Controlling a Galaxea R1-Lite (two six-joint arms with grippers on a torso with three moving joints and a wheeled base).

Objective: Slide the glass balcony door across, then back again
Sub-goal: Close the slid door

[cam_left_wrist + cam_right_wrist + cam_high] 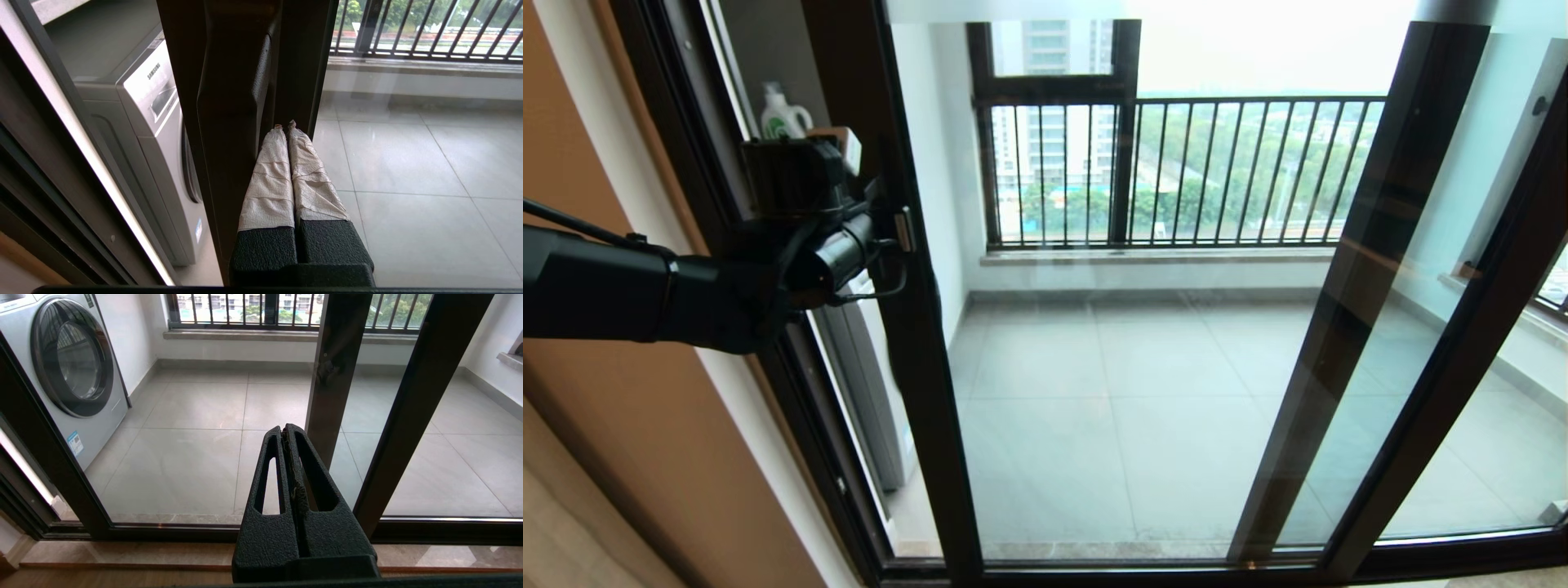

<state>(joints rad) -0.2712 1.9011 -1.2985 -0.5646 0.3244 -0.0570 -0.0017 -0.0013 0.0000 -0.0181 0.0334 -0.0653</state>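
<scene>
We take the pull handle (pixel 241 102) on the door's left stile as our landmark. The glass balcony door (pixel 1111 367) spans the middle of the head view; its handled stile stands just right of the outer frame, with a narrow gap through which the washing machine (pixel 159 134) shows. Its far stile overlaps the fixed glass panel (pixel 1462 343) to the right.

The left gripper (pixel 285 125) is at the handle, the tape-wrapped fingers (pixel 271 179) pressed together with nothing between them, tips touching or nearly touching the stile just beside the handle, on its glass side. We cannot tell whether they bear on the handle's edge or only on the frame.

The handle's long axis runs vertical, and door travel is horizontal, so the coming push turns on which flank of the handle the fingers sit against. The left arm is clearly the nearer one.

The right gripper (pixel 288 430) hangs low, well away from the handle, facing the lower glass, its fingers closed on nothing.

Hidden: the top rail and the actual contact point in the head view, which the wrist body covers.
</scene>
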